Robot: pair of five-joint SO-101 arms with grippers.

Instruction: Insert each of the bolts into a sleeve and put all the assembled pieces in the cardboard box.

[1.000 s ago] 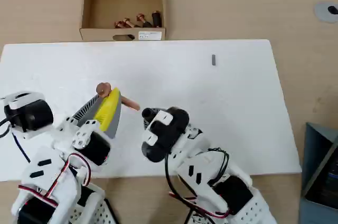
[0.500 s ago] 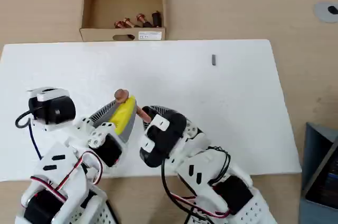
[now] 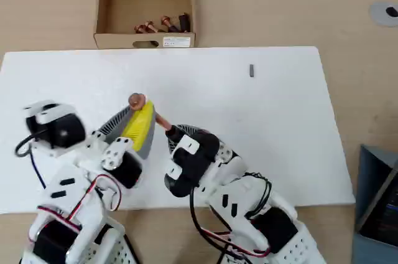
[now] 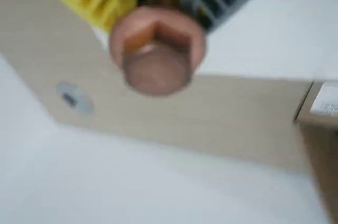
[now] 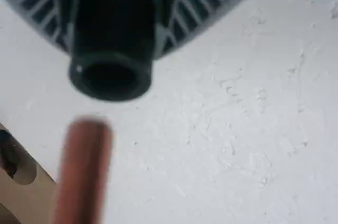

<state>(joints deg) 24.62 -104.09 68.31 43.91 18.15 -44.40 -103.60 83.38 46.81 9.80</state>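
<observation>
A bolt (image 3: pixel 137 99) is pinched by its stem, just under the head, in the left gripper (image 3: pixel 133 110). It is held up over the white sheet (image 3: pixel 280 152), left of the middle and nearer the front edge. Its free end is pointed at a sleeve (image 5: pixel 112 49), which is squeezed tight in the right gripper (image 3: pixel 177 133). The two are close but apart. In the right wrist view the bolt's end is seen off to one side of the hole.

If the bolt is pushed now, the rim could be hit and the hole missed. The bolt could be knocked crooked, or the sleeve twisted or dropped. A small tilt could get it stuck.

The bolt is smooth, copper-coloured metal, with a six-sided head. The sleeve is a short, dull black tube. A small grey strip is lying near the sheet's back edge, right of the middle. Finished pieces (image 3: pixel 163 24) are lying in the brown box (image 3: pixel 112 40), past the back edge.
</observation>
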